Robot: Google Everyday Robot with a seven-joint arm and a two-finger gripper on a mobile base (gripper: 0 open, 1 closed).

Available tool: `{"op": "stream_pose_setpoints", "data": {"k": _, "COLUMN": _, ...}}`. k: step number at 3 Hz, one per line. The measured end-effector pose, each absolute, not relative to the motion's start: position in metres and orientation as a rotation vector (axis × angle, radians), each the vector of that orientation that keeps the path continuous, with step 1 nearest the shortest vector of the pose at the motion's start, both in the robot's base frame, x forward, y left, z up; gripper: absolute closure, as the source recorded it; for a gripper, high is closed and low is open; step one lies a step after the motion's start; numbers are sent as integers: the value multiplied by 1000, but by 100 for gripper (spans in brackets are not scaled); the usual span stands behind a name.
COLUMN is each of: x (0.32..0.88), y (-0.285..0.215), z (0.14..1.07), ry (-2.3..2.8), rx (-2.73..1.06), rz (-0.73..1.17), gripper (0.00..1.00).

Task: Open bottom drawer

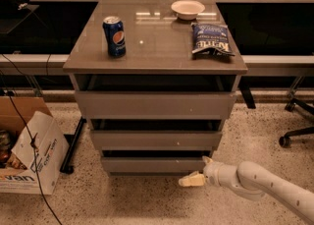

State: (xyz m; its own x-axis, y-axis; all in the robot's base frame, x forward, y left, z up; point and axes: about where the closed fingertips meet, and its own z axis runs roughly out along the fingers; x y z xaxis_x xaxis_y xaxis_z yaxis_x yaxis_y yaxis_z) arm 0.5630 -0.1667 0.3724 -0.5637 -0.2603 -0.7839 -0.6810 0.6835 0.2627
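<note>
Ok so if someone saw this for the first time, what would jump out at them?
Probably the white robot arm coming in low from the right, its hand by the right end of the bottom drawer. Next, the grey cabinet itself, with a blue Pepsi can on the left of its top and a dark chip bag on the right.

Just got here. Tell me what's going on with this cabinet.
A robot arm reaches in from the lower right. Its gripper is down near the floor, at the right end of the bottom drawer, the lowest of the cabinet's three fronts. Whether it touches the front is unclear. The drawer looks barely out, if at all, with only a dark gap above it. On the cabinet top sit a Pepsi can, a chip bag and a white bowl, far from the arm.
</note>
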Motion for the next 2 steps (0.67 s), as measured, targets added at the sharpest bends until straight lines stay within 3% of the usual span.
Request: {"op": "stream_pose_setpoints", "data": {"k": 2, "x": 583, "y": -152, "z": 340, "ry": 2142, "rx": -716, "rz": 722, "gripper": 0}}
